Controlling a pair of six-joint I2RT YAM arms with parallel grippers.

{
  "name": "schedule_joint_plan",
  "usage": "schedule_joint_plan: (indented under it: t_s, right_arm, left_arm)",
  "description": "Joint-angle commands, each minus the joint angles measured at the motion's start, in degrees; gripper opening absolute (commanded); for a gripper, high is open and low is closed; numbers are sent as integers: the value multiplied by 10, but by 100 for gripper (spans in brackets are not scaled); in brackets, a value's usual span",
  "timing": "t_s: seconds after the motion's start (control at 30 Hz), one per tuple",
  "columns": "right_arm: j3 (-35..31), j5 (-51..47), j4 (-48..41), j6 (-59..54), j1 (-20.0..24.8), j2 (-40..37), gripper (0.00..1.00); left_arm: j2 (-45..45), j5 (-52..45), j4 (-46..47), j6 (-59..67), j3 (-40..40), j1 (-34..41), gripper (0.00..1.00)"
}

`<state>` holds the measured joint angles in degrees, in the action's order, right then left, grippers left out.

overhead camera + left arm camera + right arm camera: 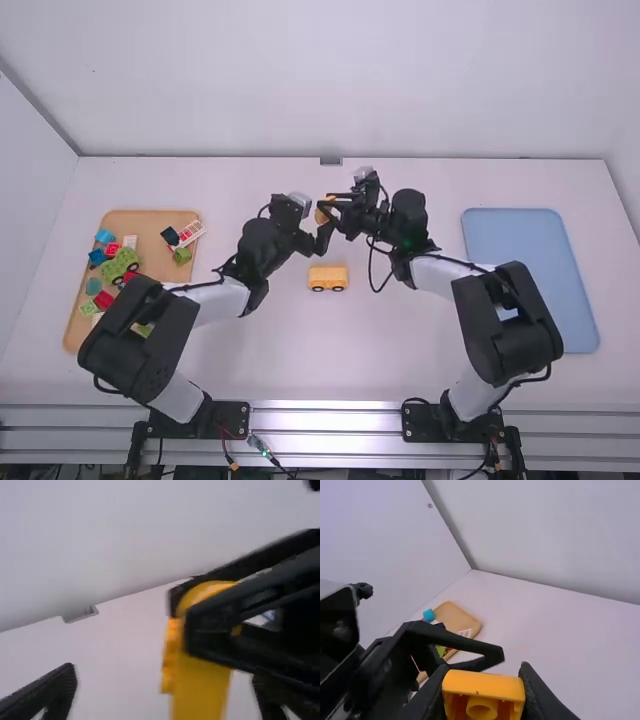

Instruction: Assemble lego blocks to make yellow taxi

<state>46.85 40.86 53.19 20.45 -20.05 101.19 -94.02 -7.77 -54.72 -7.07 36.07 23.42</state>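
In the high view, my left gripper [313, 222] and my right gripper [333, 210] meet above the table, behind the yellow car base [328, 275], which stands on its dark wheels. A yellow-orange block [321, 215] is between them. My right gripper [483, 682] is shut on this block [484, 682], whose hollow side with a round tube shows in the right wrist view. In the left wrist view, the fingers of my left gripper [165, 682] are wide apart, with the yellow block [200, 685] between them and not gripped by them.
A wooden tray [150, 225] with several coloured bricks and a green toy vehicle [119, 264] lies at the left, partly under the left arm. At the right is a blue tray [520, 235], partly behind the right arm. A wall [350, 80] rises behind the table.
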Motion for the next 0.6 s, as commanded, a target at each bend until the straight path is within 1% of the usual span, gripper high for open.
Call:
schedule_joint_plan:
  t_s: [0.0,0.07,0.17,0.3,0.37,0.4,0.43,0.5,0.53,0.57]
  right_arm:
    - [-3,16,-1,-12,7,-3,17]
    - [-3,14,-6,-14,17,-3,16]
    - [-3,12,-11,-21,31,-3,16]
    - [-3,15,-14,-27,49,-3,16]
    - [-3,15,-13,-29,55,-3,17]
    - [-3,15,-13,-30,56,-3,17]
    - [-3,20,-13,-32,57,-3,17]
    - [7,78,-17,-58,62,-3,23]
    - [16,109,-24,-65,63,-3,23]
    - [24,132,-34,-74,63,-3,22]
  left_arm:
    - [1,70,9,-56,4,-1,99]
    - [2,71,13,-43,-5,-1,99]
    - [4,38,15,2,-12,-1,99]
    - [24,-34,59,7,-5,-23,99]
    - [30,-97,101,19,15,-50,99]
    - [31,-111,108,24,19,-55,99]
    - [31,-157,132,34,32,-72,99]
    - [31,-285,198,73,69,-111,99]
    - [30,-355,236,104,91,-131,99]
    - [29,-405,266,128,108,-145,99]
